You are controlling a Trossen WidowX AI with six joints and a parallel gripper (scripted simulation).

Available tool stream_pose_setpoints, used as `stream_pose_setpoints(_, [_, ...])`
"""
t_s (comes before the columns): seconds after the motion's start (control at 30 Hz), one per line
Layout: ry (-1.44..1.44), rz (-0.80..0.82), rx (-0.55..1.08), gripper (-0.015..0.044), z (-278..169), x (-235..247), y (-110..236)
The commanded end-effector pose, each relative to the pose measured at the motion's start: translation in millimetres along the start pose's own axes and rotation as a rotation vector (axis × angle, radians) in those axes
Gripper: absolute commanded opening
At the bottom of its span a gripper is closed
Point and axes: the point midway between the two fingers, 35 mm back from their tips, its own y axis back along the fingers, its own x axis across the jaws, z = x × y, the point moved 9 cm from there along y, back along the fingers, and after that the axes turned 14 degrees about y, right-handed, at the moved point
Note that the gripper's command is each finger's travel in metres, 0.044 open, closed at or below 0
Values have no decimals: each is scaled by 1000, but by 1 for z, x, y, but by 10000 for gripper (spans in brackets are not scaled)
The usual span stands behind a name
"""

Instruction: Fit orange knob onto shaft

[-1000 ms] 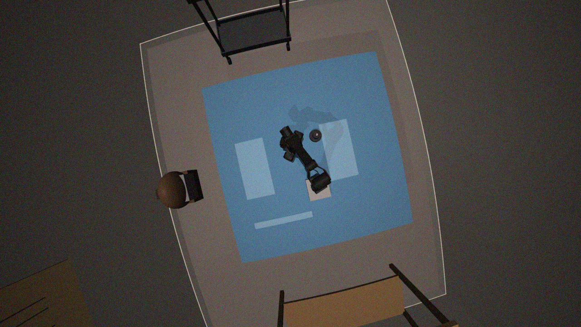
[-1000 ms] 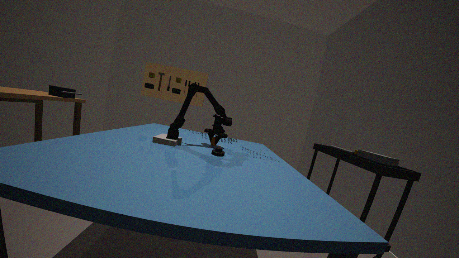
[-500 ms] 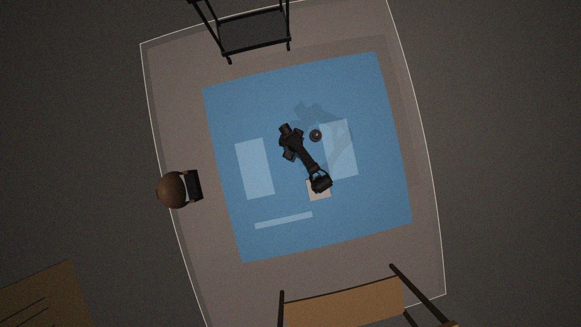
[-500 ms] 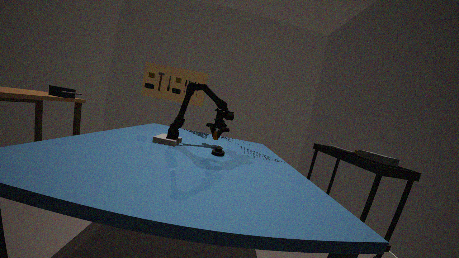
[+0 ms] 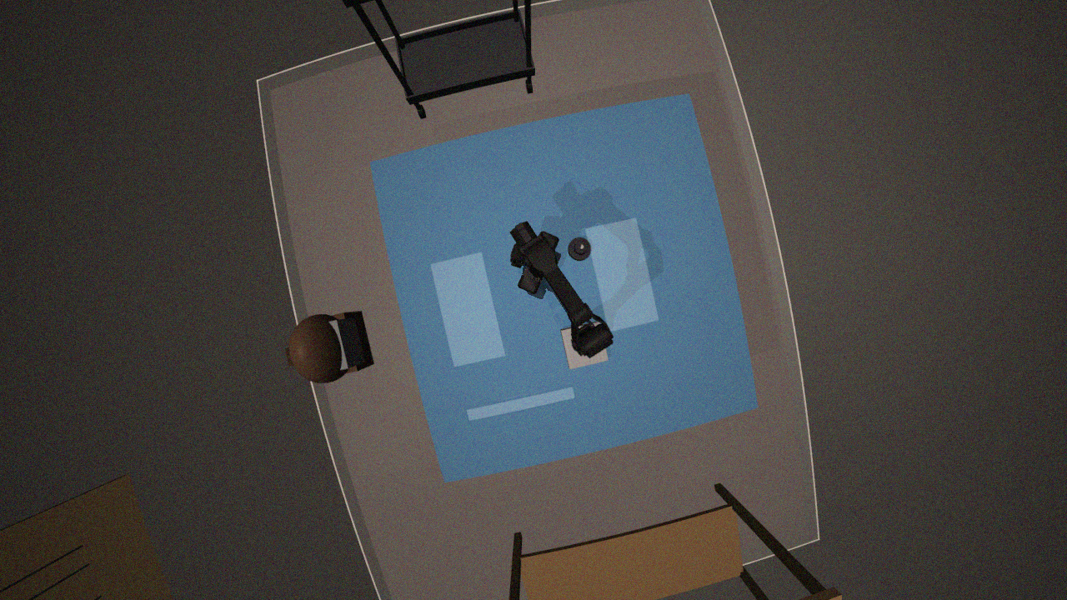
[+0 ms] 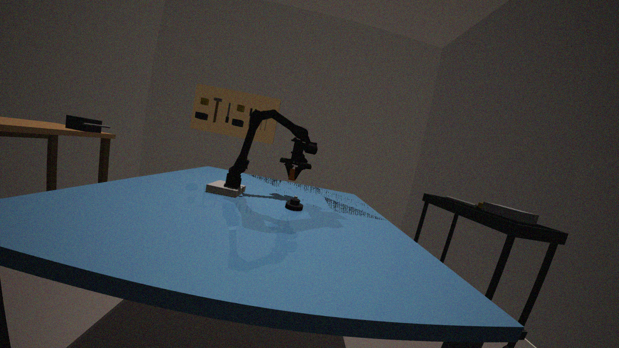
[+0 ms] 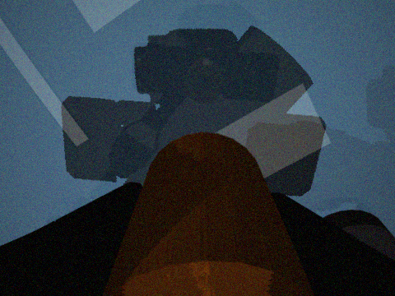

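The orange knob (image 6: 292,174) (image 7: 203,214) is upright in the air, above the blue table. My gripper (image 6: 292,178) (image 7: 204,201) is shut on it, one dark finger on each side. The dark round pedestal (image 5: 574,257) (image 6: 293,207) (image 7: 357,218) stands on the table, lower than the knob and to the right of the arm's wrist in the top view. Its small pale shaft (image 5: 581,247) (image 6: 295,197) stands up bare from the top. The shaft's flat side is too small to make out. The knob's underside and hole are hidden, and in the top view the arm hides the knob.
The arm's pale base block (image 5: 576,362) (image 6: 214,188) sits on the blue table (image 5: 522,447) (image 6: 173,259). Pale light patches and the arm's shadow lie on the tabletop. A black cart (image 5: 469,59) (image 6: 497,224) and a chair (image 5: 354,339) stand off the table.
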Motion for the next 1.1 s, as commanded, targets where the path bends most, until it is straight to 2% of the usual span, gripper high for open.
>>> stream_pose_setpoints(0.0, [5,-12,-14,0,0,0,18])
stream_pose_setpoints(0.3, [5,-11,-13,0,-2,1,32])
stream_pose_setpoints(1.07, [-28,-9,1,0,-49,-44,10])
